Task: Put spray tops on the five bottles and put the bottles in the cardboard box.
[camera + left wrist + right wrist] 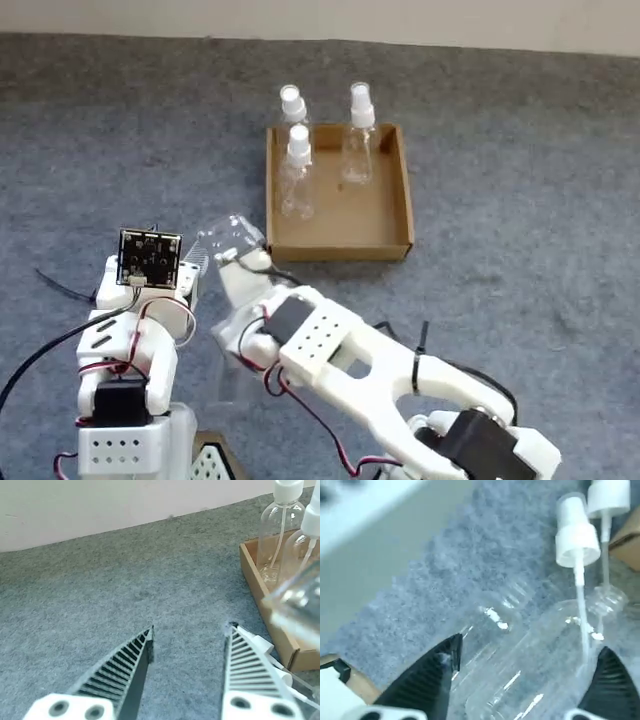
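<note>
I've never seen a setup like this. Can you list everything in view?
cardboard box: one, brown, middle of the carpet.
bottles with spray tops: three, clear with white tops; two stand in the box, the third at its far left corner, base hidden.
uncapped bottles: two, clear, lying on the carpet under the right gripper, near the box's near left corner.
loose spray top: one, white, lying on the carpet beside the left gripper.
carpet: one, grey, under everything.
left gripper: one, black and white, open over the carpet.
right gripper: one, black fingers, open over the uncapped bottles.
</note>
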`<move>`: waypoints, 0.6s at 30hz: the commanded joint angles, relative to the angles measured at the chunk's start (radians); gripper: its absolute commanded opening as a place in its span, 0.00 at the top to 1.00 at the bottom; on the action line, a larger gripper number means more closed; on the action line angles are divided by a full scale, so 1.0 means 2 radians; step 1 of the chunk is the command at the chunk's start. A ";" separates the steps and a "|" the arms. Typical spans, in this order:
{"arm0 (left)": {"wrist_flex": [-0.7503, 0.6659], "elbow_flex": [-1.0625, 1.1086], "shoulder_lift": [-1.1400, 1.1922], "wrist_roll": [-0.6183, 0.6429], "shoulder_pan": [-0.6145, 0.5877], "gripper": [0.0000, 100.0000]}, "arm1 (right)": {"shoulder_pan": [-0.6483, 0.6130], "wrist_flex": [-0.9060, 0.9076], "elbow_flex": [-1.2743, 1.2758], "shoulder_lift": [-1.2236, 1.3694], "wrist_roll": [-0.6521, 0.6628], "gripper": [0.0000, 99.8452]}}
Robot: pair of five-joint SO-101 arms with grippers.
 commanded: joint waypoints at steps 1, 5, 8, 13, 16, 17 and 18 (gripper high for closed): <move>-0.005 -0.003 0.001 0.002 -0.002 0.80 | 0.052 0.056 0.000 0.008 -0.001 0.66; -0.005 -0.003 0.001 0.002 -0.002 0.80 | 0.066 0.102 0.000 0.008 0.002 0.66; -0.005 -0.003 0.001 0.002 -0.002 0.80 | 0.063 0.109 0.003 0.008 0.037 0.66; -0.005 -0.003 0.001 0.002 -0.002 0.80 | 0.082 0.112 0.023 0.008 0.044 0.70; -0.005 -0.003 0.001 0.002 -0.002 0.80 | 0.105 0.112 0.029 0.007 0.071 0.81; -0.005 -0.003 0.001 0.002 -0.002 0.80 | 0.113 0.112 0.029 0.007 0.098 0.84; -0.005 -0.003 0.001 0.002 -0.002 0.80 | 0.122 0.112 0.030 0.007 0.129 0.87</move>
